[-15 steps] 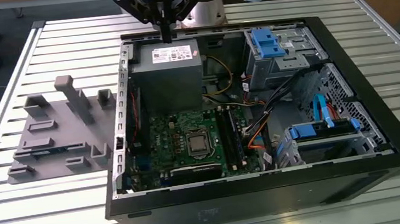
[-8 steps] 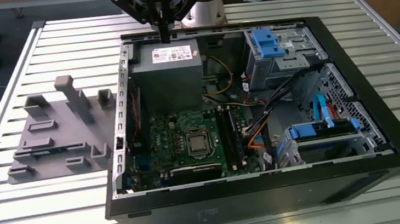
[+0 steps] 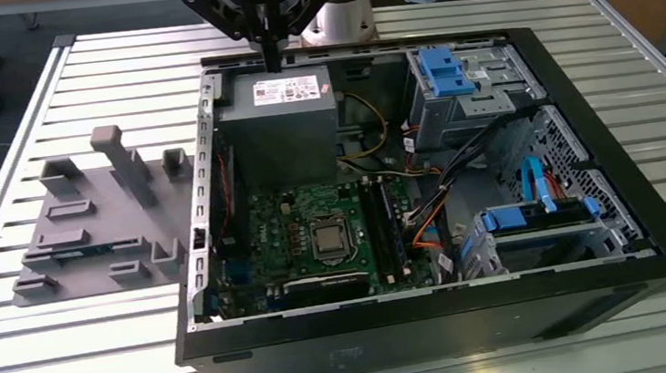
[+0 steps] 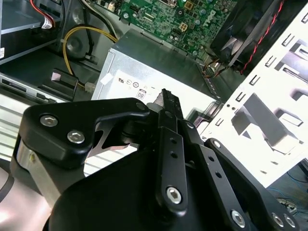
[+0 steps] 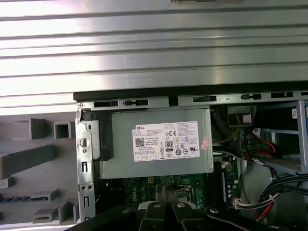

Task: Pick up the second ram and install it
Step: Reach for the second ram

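On a slatted metal table [image 3: 81,357], the end effector [image 3: 276,62], pressed together, hovers over the white-labelled power supply [image 3: 279,127].

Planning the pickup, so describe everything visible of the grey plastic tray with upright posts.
The grey plastic tray lies flat on the slatted metal table, at the exterior view's left of the open black computer case. Matte, moulded, with upright posts and slots; a thin blue-green ram stick lies in one slot.

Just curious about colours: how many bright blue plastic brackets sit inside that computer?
2. The far blue bracket sits near the power supply; the near blue bracket, toward the exterior view's right. Others may be hidden.
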### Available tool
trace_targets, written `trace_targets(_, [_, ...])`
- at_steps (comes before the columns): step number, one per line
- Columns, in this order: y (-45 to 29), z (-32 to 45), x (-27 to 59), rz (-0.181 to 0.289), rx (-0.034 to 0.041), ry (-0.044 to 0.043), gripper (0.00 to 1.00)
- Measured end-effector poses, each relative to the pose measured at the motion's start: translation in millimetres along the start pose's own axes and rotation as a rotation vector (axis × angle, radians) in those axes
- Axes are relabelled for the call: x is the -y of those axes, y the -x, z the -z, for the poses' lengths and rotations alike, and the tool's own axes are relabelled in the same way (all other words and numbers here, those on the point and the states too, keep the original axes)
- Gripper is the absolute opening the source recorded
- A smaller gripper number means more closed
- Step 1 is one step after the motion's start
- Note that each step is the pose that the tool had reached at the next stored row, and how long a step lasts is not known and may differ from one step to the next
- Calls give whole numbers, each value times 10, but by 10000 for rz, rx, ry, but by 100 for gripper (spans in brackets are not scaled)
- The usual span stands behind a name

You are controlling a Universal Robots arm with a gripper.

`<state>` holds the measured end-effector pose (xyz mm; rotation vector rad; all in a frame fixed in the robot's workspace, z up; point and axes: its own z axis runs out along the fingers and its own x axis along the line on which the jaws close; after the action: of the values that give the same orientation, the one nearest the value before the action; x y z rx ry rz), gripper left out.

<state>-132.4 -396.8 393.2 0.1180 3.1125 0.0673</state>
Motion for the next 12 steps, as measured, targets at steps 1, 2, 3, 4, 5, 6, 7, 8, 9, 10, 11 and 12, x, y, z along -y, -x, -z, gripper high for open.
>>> trace_targets(1, [-1,0,0,1,0,0,11])
trace_targets(2, [-12,0,1,0,0,1,11])
trace_targets(3, [-22,-1,2,0,0,1,11])
trace_targets(4, [-24,-1,2,1,0,1,11])
trace_targets(5, [-25,-1,2,0,0,1,11])
trace_targets(6, [-27,-1,2,0,0,0,11])
trace_targets(7, [-28,-1,2,0,0,1,11])
trace_targets(8, [-33,-1,3,0,0,0,11])
trace_targets(9, [-39,-1,3,0,0,1,11])
trace_targets(10, [-41,-1,3,0,0,0,11])
trace_targets(11, [-43,-1,3,1,-1,0,11])
trace_targets(12, [-45,-2,4,0,0,0,11])
